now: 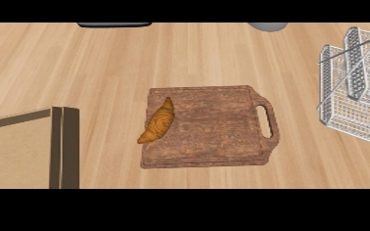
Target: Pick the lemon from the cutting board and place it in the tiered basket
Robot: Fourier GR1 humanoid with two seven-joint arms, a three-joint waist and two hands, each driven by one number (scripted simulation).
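Note:
A brown wooden cutting board point(217, 132) with a handle slot on its right side lies in the middle of the counter. On its left edge rests an orange-brown, crescent-shaped croissant point(158, 121); no lemon shows on the board. The white wire tiered basket point(348, 85) stands at the right edge, partly cut off by the view. Neither hand nor forearm appears anywhere in the head view.
A tan box with dark wooden sides point(36, 149) sits at the lower left. A dark flat object point(114, 24) and a grey rounded object point(269, 26) peek in at the far edge. Light wood counter point(94, 68) spreads around the board.

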